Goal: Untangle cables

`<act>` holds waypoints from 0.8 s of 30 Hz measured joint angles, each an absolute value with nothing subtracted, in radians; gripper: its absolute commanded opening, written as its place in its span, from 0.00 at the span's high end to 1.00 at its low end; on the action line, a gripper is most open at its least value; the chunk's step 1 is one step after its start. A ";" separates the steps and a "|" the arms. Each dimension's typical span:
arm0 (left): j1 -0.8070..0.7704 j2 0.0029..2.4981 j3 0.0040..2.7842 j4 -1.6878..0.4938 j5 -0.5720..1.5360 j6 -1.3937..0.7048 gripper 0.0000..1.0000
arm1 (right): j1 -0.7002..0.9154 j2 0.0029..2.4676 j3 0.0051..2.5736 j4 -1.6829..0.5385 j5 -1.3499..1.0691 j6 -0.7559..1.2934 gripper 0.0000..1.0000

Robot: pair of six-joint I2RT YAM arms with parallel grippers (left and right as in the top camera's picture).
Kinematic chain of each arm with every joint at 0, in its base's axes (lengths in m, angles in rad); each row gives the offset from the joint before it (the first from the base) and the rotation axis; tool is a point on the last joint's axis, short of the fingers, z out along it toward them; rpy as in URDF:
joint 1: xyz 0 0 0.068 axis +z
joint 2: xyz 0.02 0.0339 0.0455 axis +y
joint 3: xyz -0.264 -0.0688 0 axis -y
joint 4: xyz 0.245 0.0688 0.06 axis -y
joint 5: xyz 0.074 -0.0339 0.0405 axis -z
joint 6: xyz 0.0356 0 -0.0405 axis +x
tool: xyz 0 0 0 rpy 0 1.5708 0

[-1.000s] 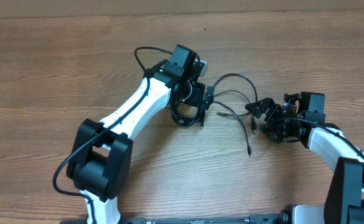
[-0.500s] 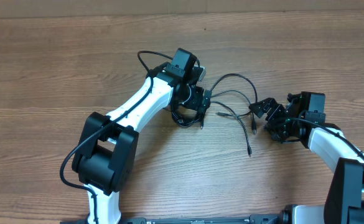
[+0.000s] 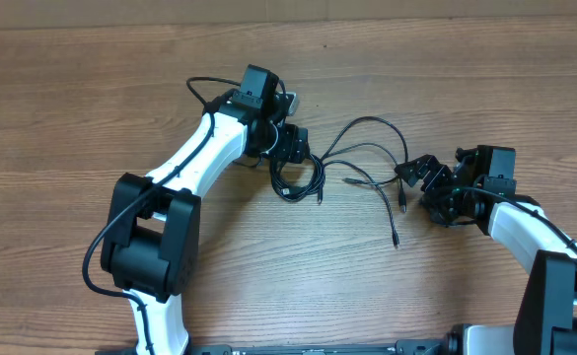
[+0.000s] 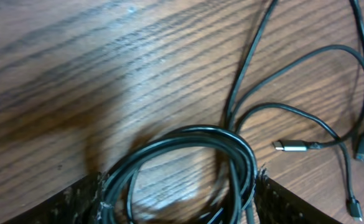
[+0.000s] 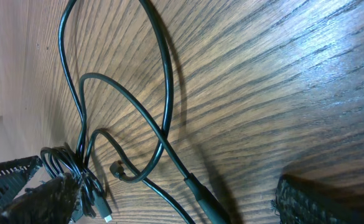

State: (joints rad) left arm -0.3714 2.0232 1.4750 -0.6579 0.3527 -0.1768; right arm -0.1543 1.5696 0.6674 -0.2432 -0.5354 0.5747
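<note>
The cables (image 4: pixel 194 132) lie on the bench (image 3: pixel 120 89), one end coiled. The left gripper (image 4: pixel 178 190) straddles that coil — pinching it or not, I cannot tell; the right gripper (image 5: pixel 175 193) has jaws wide, empty. Pulling the whole coil could tighten the knot — strands dragging together.

The bench (image 3: pixel 71 99) is grained wood with a soft sheen. The cables (image 4: pixel 194 132) are smooth black plastic, slightly glossy; one plug (image 4: pixel 290 145) is bright metal.
</note>
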 measured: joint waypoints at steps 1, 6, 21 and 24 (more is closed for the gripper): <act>-0.373 2.023 1.475 -0.659 0.358 -0.177 0.25 | -0.154 1.570 0.667 -0.243 -0.535 0.575 0.00; -0.395 2.023 1.475 -0.680 0.365 -0.176 0.20 | -0.154 1.569 0.667 -0.243 -0.534 0.575 0.00; -0.495 2.032 1.475 -0.643 0.255 -0.181 0.26 | -0.154 1.568 0.667 -0.244 -0.532 0.575 0.00; -0.496 2.056 1.475 -0.636 0.245 -0.186 0.33 | -0.154 1.568 0.667 -0.243 -0.532 0.575 0.00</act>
State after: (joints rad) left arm -0.4961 2.0563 1.4750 -0.6357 0.2451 -0.1860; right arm -0.1543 1.5681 0.6674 -0.2432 -0.5316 0.5747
